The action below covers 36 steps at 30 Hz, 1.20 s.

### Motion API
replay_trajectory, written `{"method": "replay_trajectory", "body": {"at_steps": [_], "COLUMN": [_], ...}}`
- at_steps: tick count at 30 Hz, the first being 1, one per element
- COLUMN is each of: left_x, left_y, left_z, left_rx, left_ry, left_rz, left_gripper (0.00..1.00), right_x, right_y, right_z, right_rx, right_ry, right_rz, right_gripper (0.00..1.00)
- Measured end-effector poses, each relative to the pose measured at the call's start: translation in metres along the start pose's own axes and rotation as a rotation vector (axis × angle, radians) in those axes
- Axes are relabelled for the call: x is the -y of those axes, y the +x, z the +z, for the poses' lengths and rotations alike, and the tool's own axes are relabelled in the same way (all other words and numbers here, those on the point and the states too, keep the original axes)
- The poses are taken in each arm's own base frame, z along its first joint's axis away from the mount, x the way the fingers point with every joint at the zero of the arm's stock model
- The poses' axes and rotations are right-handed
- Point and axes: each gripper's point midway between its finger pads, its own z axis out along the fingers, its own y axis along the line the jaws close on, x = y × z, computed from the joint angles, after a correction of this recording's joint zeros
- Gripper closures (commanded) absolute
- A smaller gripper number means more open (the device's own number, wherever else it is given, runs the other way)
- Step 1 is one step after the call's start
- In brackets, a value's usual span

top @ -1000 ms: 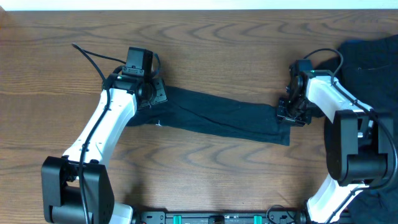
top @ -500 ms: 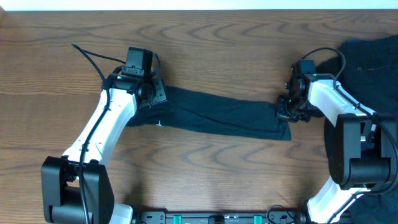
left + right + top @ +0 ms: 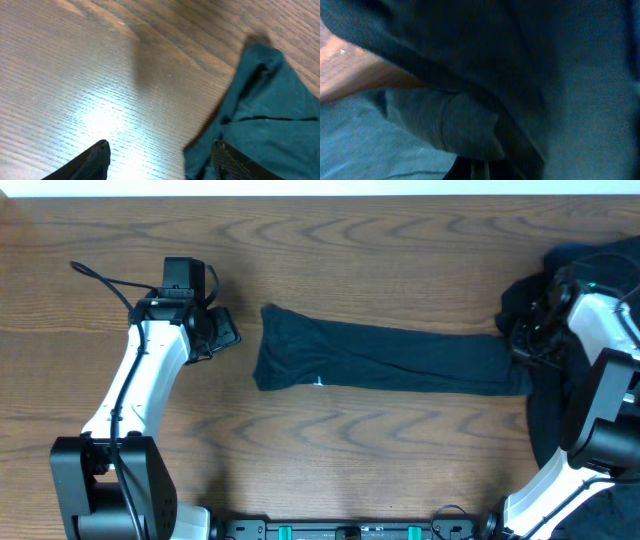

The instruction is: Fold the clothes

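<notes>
The garment [image 3: 390,360] lay across the middle of the tabletop [image 3: 350,470] as one long, narrow dark strip, running left to right; its sides looked already folded in lengthwise, so the first stage of the fold seemed done; a tiny white tag [image 3: 319,383] showed on its near edge, towards the left end; the left end was wider and a little rumpled, the rest fairly flat.

At the strip's right end sat the right claw [image 3: 518,345], closed; in the right wrist view dark fabric filled almost everything and a bunched fold ran down to the fingertips, so it appeared to be pinching that end, though the contact itself was hard to make out.

The left claw [image 3: 224,330] stood apart from the strip's left end, over bare wood, its fingers spread and holding nothing; the left wrist view showed the garment's corner off to one side of them.

Just beyond the right claw a pile of clothes [image 3: 600,270] lay heaped at the tabletop's right edge, unfolded.

By my judgement the work was partway: the strip had yet to be folded end over end into a small rectangle, and the pile had not been dealt with.
</notes>
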Motion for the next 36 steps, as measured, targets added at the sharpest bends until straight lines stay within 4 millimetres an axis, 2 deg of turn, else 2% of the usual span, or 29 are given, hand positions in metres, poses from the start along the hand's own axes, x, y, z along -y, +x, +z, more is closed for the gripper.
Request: {"method": "replay_trajectory", "body": {"at_steps": [4, 8, 11, 15, 18, 21, 30, 36], "left_x": [-0.003, -0.003, -0.003, -0.003, -0.003, -0.004, -0.004, -0.005], "left_y": [-0.001, -0.002, -0.002, -0.001, 0.0, 0.001, 0.002, 0.004], "left_z": [0.0, 0.0, 0.0, 0.0, 0.0, 0.0, 0.0, 0.0], "left_rx": [0.002, 0.002, 0.002, 0.001, -0.002, -0.008, -0.013, -0.02], "left_ry": [-0.002, -0.002, -0.002, -0.002, -0.004, -0.006, -0.009, -0.012], "left_rz": [-0.008, -0.008, -0.009, -0.008, -0.008, -0.008, -0.008, -0.008], "left_gripper": [0.31, 0.3, 0.29, 0.29, 0.29, 0.29, 0.28, 0.28], "right_x": [-0.006, -0.032, -0.07, -0.132, -0.174, -0.204, -0.252, -0.274], "right_y": [-0.004, -0.004, -0.002, 0.01, 0.026, 0.048, 0.082, 0.098], "right_z": [-0.018, -0.033, -0.043, -0.057, -0.064, -0.065, -0.059, -0.048], "right_rx": [-0.007, -0.006, 0.001, 0.01, 0.004, -0.022, 0.001, 0.032], "right_ry": [-0.001, -0.036, -0.098, -0.214, -0.287, -0.324, -0.318, -0.315], "right_rz": [-0.014, -0.065, -0.141, -0.267, -0.355, -0.432, -0.579, -0.66], "right_gripper": [0.99, 0.99, 0.99, 0.99, 0.99, 0.99, 0.99, 0.99]}}
